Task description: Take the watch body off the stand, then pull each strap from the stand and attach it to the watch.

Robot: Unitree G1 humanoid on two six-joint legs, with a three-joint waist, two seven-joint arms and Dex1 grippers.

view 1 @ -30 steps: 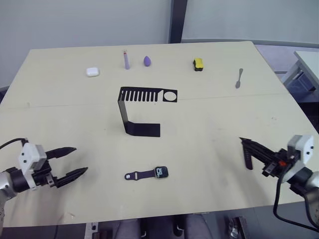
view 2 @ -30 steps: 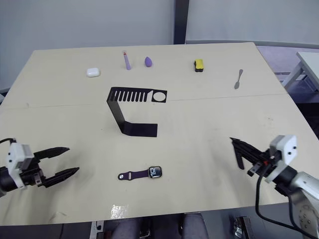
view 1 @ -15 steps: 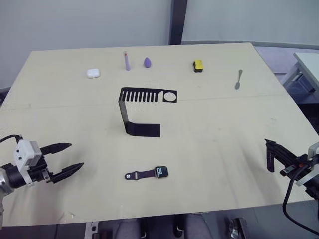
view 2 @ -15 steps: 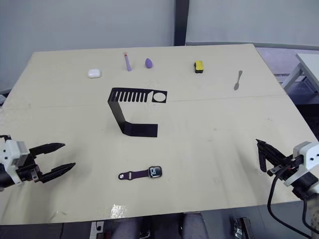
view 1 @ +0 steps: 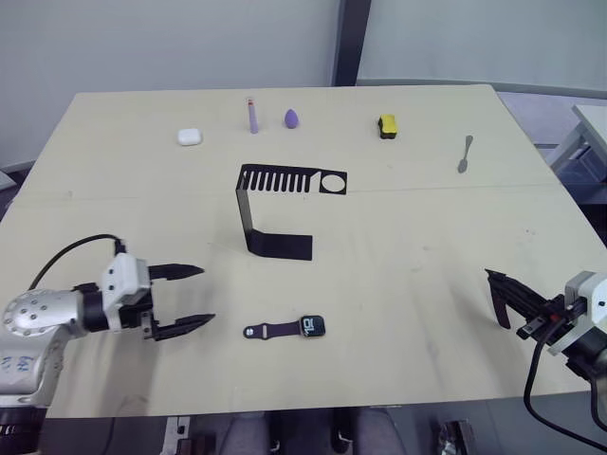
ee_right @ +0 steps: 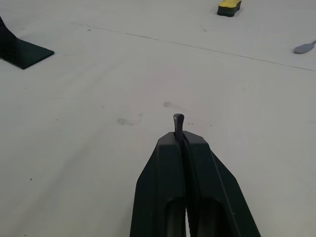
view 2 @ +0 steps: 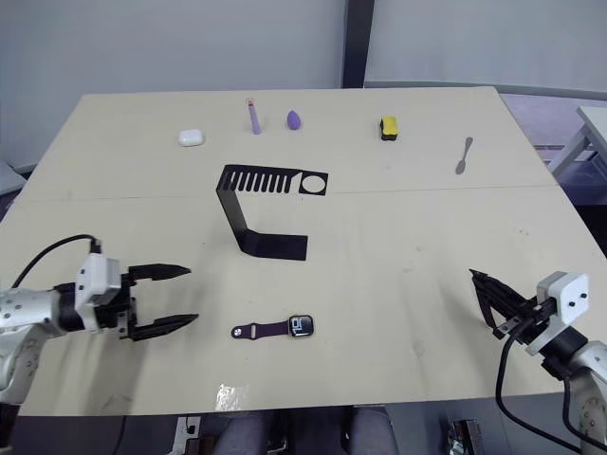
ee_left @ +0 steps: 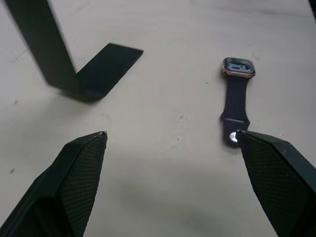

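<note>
Watch body (view 1: pixel 311 326), one strap (view 1: pixel 270 331) attached, near table (view 1: pixel 427 218) front edge. Right gripper (ee_right: pixel 178 120) clamped on second strap (ee_right: pixel 178 118); left gripper (view 1: pixel 194 296) spread. Best steadied first, strap slid straight into slot.

Far table edge: earbud case (view 1: pixel 190 136), lilac stick (view 1: pixel 252 117), spoon (view 1: pixel 465 153).

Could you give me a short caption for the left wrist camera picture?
Open end effector faces a watch with one strap attached, lying on the table beside the black stand.
</note>
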